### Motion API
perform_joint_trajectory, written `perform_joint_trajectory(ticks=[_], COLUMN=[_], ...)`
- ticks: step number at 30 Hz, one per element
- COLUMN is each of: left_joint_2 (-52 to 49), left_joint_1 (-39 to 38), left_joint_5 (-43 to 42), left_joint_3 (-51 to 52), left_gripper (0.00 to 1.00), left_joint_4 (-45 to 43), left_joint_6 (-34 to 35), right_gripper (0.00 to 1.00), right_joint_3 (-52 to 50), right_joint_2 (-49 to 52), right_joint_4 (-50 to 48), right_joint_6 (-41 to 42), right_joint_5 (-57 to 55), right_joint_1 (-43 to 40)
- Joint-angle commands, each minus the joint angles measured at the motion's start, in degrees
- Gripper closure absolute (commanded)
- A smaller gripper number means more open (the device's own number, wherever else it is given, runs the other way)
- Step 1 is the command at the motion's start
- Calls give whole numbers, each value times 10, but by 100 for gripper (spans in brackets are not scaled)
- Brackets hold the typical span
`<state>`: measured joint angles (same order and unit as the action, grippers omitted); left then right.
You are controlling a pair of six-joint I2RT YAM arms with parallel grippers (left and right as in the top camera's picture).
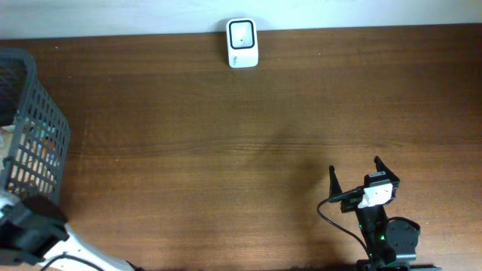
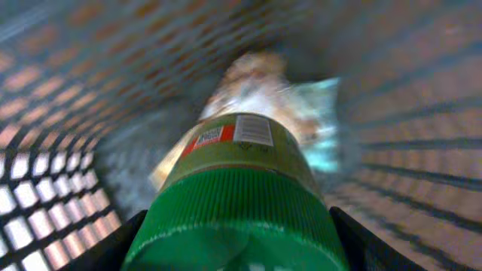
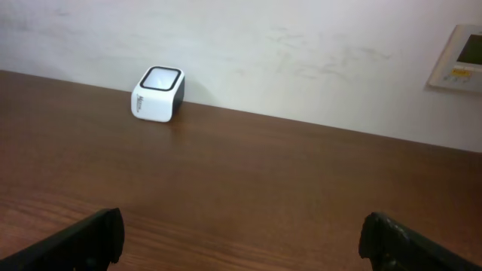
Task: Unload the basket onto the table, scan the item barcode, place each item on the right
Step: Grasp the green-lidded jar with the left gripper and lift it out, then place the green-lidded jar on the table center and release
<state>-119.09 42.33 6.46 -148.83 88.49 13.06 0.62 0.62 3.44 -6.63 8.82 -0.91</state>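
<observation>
From overhead, the brown table carries a white scanner at the middle of its far edge, against the wall. A grey mesh basket stands at the left edge, with pale and orange things dimly visible through the mesh. The left arm sits at the near-left corner beside the basket; its claw cannot be made out here. The right gripper is toward the near-right corner, its two fingers spread wide with nothing between them, well apart from the scanner.

The left wrist camera looks down inside the basket, with mesh walls on both sides. The left gripper has its jaws partly closed against either side of the ribbed green cap of a bottle — it has hold of it by the cap. The bottle lies pointing away from the camera, and on its olive label a white barcode sticker faces up. Beyond it lies a blurred pale packet with a turquoise edge; what it is I cannot tell.

The right wrist camera shows the scanner at the table's far edge, its pale, dark-rimmed window facing up. The right fingers stand at the lower corners of the view — fully apart, holding nothing. A pale wall panel is at upper right.
</observation>
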Motion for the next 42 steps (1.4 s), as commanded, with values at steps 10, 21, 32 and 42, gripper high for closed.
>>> perform_joint_trajectory(ticks=[10, 21, 32, 42], left_joint_2=[18, 18, 18, 17], left_joint_1=[-396, -666, -815, -851], left_joint_5=[-76, -83, -80, -75], left_joint_3=[-224, 206, 491, 542], left_gripper=[53, 52, 49, 49], left_joint_4=[82, -65, -343, -356], left_joint_6=[14, 43, 88, 88], right_gripper=[2, 2, 2, 1], right_joint_3=[-3, -3, -3, -3], right_joint_2=[-4, -4, -4, -4], right_joint_4=[3, 3, 3, 3], right_joint_6=[0, 0, 1, 1], right_joint_5=[-5, -5, -5, -5], right_joint_1=[5, 5, 5, 5])
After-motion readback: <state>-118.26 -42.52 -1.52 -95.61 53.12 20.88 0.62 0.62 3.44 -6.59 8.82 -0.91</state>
